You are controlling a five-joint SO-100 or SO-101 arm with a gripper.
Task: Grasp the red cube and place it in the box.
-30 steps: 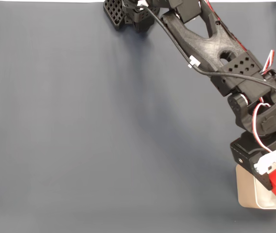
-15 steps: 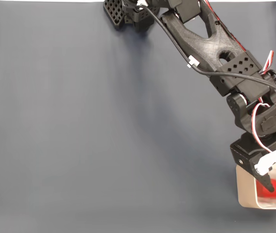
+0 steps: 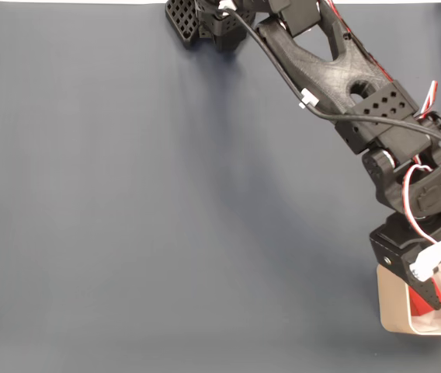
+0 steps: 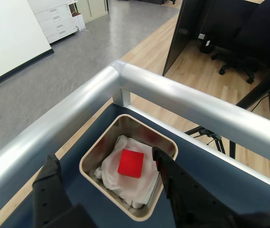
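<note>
We find the red cube (image 4: 130, 163) lying flat on the white cloth lining (image 4: 125, 183) inside the box (image 4: 95, 153), roughly at the middle of it and touching neither wall; in the fixed view only a sliver of the red cube (image 3: 418, 301) shows past the arm. The soft lining presumably cushions the cube so it settles where it lands rather than bouncing out. Above it, the end effector (image 4: 107, 166) stands with its 2 jaws spread wide apart and nothing between them: in the wrist view 1 dark jaw rises at the lower left, outside the box rim, and the other at the lower right, and the cube sits clear of both. We judge that the placing is done and that the arm only has to lift away. The box sits at the corner of the bench (image 3: 166, 210), a dark blue-grey surface, just beside a silver metal rail (image 4: 78, 114) that frames its edge, which is likely why the black arm (image 3: 337, 70) is stretched far out from its base at the top of the fixed view. Beyond the rail, we see a grey floor, wooden flooring and an office chair (image 4: 242, 33).
</note>
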